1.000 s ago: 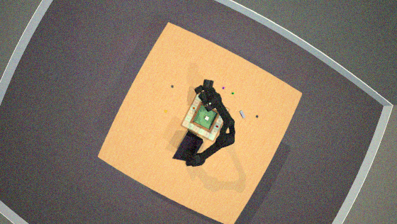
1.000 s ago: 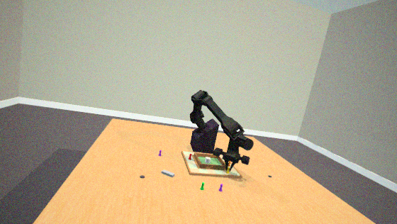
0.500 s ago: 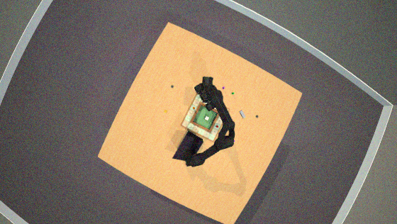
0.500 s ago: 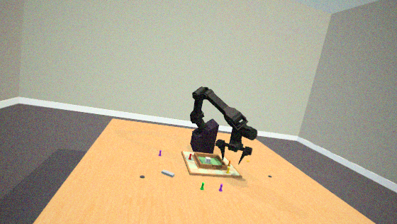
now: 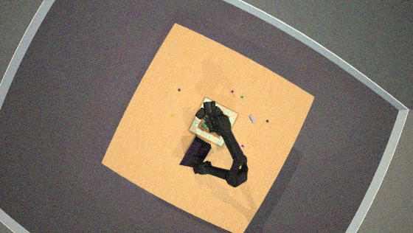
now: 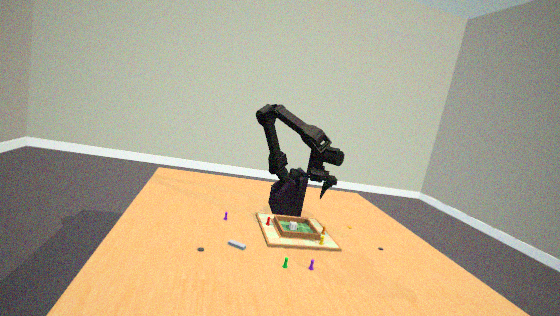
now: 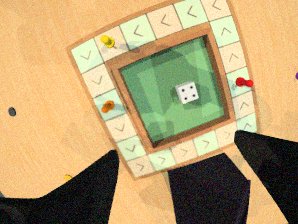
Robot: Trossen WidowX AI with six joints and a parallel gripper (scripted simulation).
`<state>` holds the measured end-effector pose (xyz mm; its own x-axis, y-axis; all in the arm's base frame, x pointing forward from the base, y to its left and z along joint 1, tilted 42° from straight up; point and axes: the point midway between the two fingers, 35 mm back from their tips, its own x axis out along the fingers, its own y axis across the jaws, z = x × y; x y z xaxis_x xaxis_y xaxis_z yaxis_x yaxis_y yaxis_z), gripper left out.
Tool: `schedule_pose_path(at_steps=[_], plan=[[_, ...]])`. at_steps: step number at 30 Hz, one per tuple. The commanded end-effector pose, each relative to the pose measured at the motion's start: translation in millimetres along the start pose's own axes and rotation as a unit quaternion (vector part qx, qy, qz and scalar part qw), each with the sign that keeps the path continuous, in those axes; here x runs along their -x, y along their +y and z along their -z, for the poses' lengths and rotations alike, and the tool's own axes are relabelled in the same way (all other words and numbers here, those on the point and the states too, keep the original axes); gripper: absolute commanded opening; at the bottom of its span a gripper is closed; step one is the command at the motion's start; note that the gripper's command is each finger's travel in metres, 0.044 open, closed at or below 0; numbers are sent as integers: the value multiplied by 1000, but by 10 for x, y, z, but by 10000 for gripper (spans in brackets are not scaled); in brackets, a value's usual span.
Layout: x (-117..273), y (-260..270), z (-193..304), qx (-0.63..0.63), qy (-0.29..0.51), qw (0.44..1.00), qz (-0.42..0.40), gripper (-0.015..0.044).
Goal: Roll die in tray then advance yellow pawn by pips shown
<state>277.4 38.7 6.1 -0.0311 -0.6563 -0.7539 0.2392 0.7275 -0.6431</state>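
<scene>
The yellow pawn (image 6: 322,240) (image 7: 107,41) stands upright on a beige square of the board (image 6: 300,244), beside a green corner square. The die (image 6: 293,226) (image 7: 187,92) rests on the green floor inside the tray (image 6: 300,236); its top shows one pip near each corner and none in the centre. An orange pawn (image 6: 323,230) (image 7: 107,106) stands on a green square down the side from that corner. A red pawn (image 6: 268,221) (image 7: 244,82) stands on the opposite side. My gripper (image 7: 178,146) is open and empty, raised well above the board, touching nothing.
Off the board are a green pawn (image 5: 242,97) (image 6: 285,263), two purple pawns (image 6: 311,265) (image 6: 225,216), a grey block (image 5: 251,119) (image 6: 236,245), two dark discs (image 5: 179,90) (image 5: 267,121) and a small yellow piece (image 5: 172,116) (image 7: 68,178). My arm hides part of the board in the top view.
</scene>
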Motion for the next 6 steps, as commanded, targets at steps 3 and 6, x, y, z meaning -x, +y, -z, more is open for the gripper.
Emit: schedule_pose_path(at_steps=[3,6], plan=[[-29,57,-97,-15,-4,1000,-4,440],[-29,57,-97,-15,-4,1000,-4,440]])
